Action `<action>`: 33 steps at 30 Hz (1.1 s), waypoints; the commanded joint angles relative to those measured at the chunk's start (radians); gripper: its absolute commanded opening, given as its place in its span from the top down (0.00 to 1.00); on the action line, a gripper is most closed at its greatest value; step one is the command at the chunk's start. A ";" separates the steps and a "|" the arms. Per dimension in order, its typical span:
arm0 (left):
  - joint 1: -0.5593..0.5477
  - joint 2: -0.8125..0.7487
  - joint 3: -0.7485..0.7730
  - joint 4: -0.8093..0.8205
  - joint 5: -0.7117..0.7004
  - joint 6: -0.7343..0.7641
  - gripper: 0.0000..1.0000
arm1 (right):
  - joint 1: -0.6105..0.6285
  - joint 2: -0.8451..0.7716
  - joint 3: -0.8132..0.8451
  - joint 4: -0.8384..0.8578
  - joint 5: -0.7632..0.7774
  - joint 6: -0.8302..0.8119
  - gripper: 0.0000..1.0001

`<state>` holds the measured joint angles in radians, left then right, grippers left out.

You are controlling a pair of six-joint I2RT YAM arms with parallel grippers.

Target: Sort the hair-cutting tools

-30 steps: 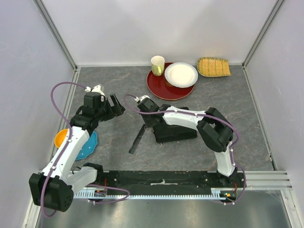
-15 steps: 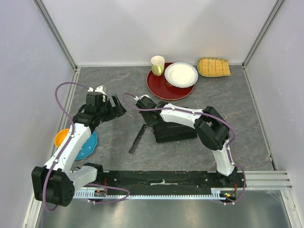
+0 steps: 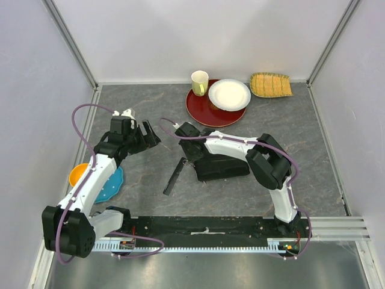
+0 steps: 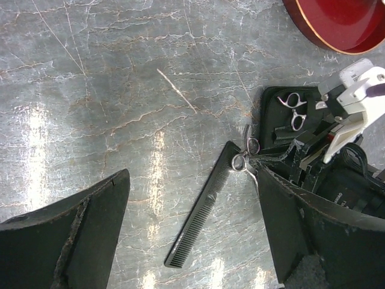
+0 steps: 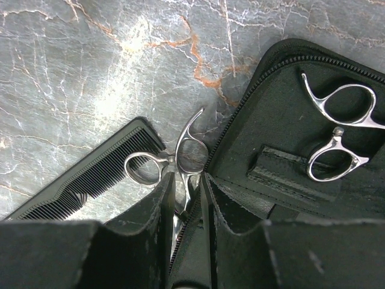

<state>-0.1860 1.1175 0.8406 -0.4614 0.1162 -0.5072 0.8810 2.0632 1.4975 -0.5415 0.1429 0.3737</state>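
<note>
Right end effector (image 5: pixel 185 188) hangs at the left rim of the open black case (image 5: pixel 283 138) mid-surface, by the long black comb (image 5: pixel 90 180), not yet pinching the silver scissors (image 5: pixel 180 158) by the blades. Case and comb lie as they did a second ago and both wrists have only nudged, so the scissors seem not yet gripped or lifted. Left end effector (image 4: pixel 192 174), spread and empty, hovers nearer the left edge.
</note>
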 commanded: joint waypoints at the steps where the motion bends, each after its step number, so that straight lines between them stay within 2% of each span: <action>1: 0.007 0.010 -0.009 0.041 0.023 -0.004 0.08 | -0.016 0.018 -0.025 -0.029 -0.006 -0.002 0.70; 11: 0.011 0.008 -0.008 0.041 0.027 -0.005 0.08 | -0.014 0.060 -0.013 -0.028 -0.052 -0.025 0.76; 33: 0.019 0.024 -0.015 0.047 0.048 -0.008 0.09 | 0.052 0.072 -0.022 -0.054 -0.057 0.016 0.77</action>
<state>-0.1738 1.1439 0.8295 -0.4534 0.1425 -0.5072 0.9142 2.0827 1.5021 -0.5392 0.1108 0.3653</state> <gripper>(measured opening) 0.916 0.229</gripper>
